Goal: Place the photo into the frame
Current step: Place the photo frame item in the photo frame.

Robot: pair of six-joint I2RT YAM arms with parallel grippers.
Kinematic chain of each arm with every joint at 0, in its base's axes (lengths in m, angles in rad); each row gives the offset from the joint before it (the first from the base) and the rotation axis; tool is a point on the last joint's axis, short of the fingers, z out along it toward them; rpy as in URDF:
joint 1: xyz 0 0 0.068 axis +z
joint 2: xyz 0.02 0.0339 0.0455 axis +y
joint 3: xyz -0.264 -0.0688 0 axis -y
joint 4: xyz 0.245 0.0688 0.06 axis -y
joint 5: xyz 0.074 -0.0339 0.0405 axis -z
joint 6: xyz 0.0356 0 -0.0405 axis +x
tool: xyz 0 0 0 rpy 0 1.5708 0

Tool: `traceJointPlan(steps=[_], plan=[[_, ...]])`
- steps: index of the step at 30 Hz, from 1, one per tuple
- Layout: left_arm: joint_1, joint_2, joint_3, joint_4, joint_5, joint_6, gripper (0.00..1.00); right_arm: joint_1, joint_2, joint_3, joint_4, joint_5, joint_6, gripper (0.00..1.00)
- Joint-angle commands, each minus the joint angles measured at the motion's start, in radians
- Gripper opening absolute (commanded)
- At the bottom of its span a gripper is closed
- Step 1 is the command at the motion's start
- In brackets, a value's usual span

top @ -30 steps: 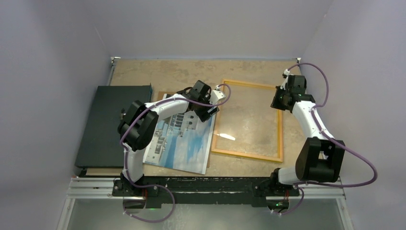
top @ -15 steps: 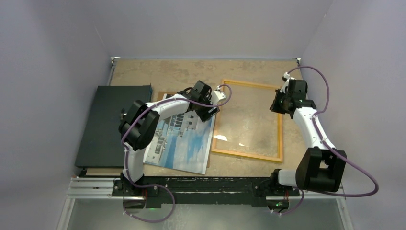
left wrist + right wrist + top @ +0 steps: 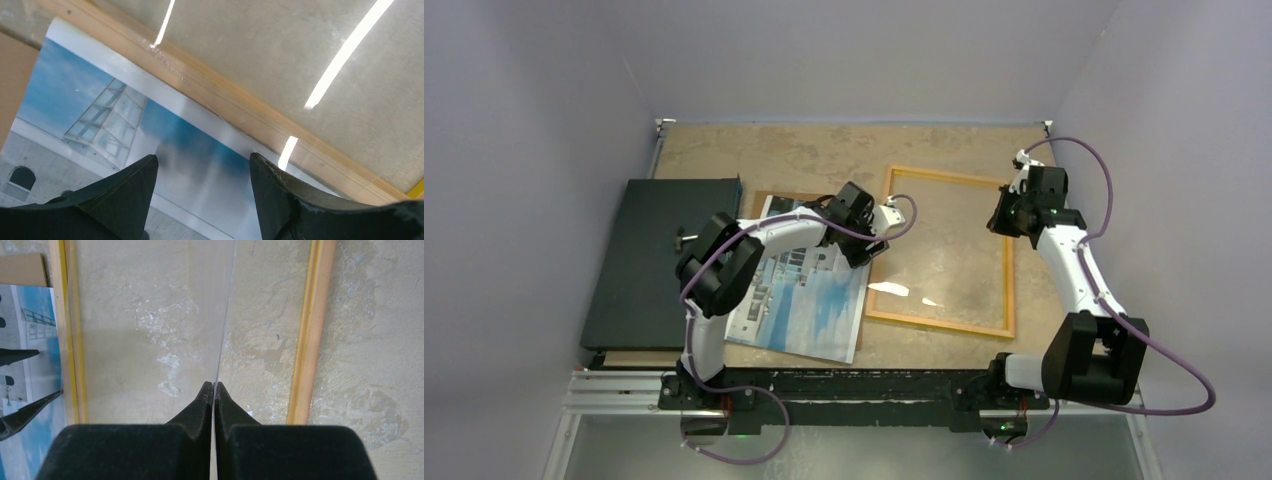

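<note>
The photo (image 3: 809,300) lies face up on the table, left of the yellow-orange frame (image 3: 939,322); its right edge meets the frame's left rail. My left gripper (image 3: 871,238) is open and empty, just above the photo's right edge. In the left wrist view the photo's blue sky (image 3: 100,100) shows between the fingers (image 3: 135,185), with the frame's rail (image 3: 240,107) just beyond. My right gripper (image 3: 1004,215) is at the frame's right side. In the right wrist view it (image 3: 214,385) is shut on the thin edge of the clear pane (image 3: 227,315), inside the right rail (image 3: 310,340).
A flat black panel (image 3: 654,260) lies at the left of the table. A brown backing board (image 3: 764,198) pokes out from under the photo's top edge. Grey walls close in the table on three sides.
My left gripper has shifted right and a little nearer, onto the photo's right edge by the frame's left rail. My right gripper has shifted slightly, and the glare on the pane has moved.
</note>
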Motion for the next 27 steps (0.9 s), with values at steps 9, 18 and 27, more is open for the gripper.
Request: traceJointPlan(steps=[9, 18, 27], plan=[[-0.073, -0.044, -0.053, 0.015, 0.056, 0.031, 0.65, 0.008, 0.094, 0.059, -0.011, 0.008, -0.053, 0.00], [-0.087, -0.065, -0.064, 0.001, 0.063, 0.042, 0.63, 0.013, 0.141, 0.066, 0.020, -0.006, -0.031, 0.12], [-0.054, -0.056, -0.027, 0.024, -0.029, -0.016, 0.71, 0.013, 0.124, 0.092, 0.009, 0.011, -0.030, 0.00]])
